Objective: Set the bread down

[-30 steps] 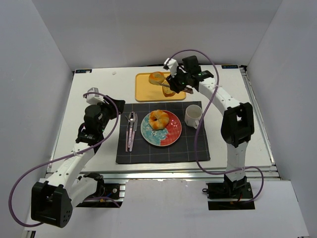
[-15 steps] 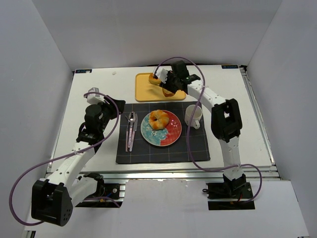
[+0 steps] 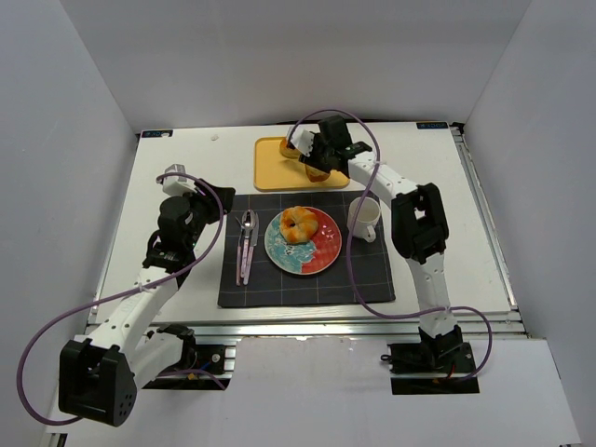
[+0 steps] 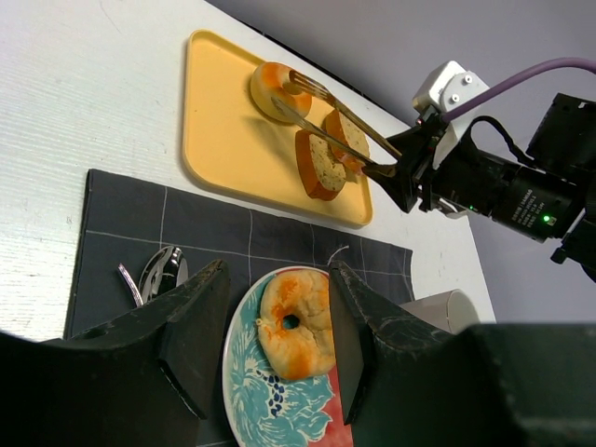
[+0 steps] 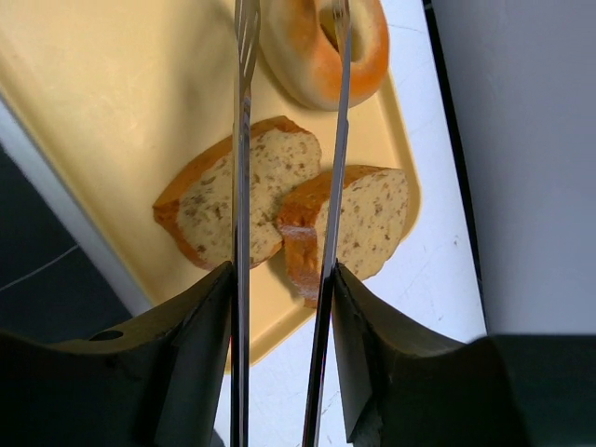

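Metal tongs (image 5: 240, 233) — now nearer bun (image 5: 300, 48)

No writing, brand, number or sign can be read in any view. Two small stickers (image 3: 155, 133) are seen at the far edge of the table (image 3: 186, 158), one near each far corner, but their print is too small to be made out.
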Motion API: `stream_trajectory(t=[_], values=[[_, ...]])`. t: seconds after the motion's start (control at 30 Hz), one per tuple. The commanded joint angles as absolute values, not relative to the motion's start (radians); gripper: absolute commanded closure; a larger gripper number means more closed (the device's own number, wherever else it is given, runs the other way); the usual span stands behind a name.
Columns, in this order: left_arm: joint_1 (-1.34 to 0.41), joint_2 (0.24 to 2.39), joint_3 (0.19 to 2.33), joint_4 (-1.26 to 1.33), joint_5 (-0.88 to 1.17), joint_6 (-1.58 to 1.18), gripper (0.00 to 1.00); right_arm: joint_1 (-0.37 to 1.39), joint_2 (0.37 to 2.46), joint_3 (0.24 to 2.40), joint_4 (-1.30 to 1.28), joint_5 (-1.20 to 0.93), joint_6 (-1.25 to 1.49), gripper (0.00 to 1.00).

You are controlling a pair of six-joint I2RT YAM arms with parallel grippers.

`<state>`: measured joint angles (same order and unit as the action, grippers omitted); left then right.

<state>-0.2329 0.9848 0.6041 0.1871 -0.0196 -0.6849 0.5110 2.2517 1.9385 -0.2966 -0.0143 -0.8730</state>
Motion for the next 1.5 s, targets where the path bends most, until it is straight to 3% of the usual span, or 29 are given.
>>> stream_trajectory(t=[0.0,0.7,0.9,1.03,1.1,1.13,1.3,1.47], values=[[-0.229,0.956,0.609,0.186,-0.034,-0.675,0.43,0.515,2.272,2.002,-0.230,0.026,-0.888,0.50],[-0.230,0.950,0.615,0.183,-0.034,-0.680,0.43,0.518,2.316,2.017,-0.258,0.051,-0.873,0.50],[-0.229,0.939,0.620,0.170,-0.041,-0.676,0.43,0.518,2.335,2.043,-0.285,0.038,-0.865,0.63],[-0.229,0.934,0.623,0.169,-0.041,-0.676,0.43,0.515,2.319,2.048,-0.307,0.018,-0.845,0.79],[-0.227,0.933,0.629,0.166,-0.041,-0.675,0.43,0.512,2.281,2.040,-0.319,-0.024,-0.804,0.95],[-0.227,0.933,0.632,0.164,-0.043,-0.675,0.43,0.511,2.260,2.030,-0.322,-0.038,-0.787,0.98],[-0.227,0.927,0.638,0.164,-0.043,-0.673,0.43,0.503,2.061,1.927,-0.341,-0.156,-0.698,1.00],[-0.227,0.914,0.630,0.167,-0.041,-0.675,0.43,0.497,1.826,1.682,-0.419,-0.313,-0.684,1.00]])
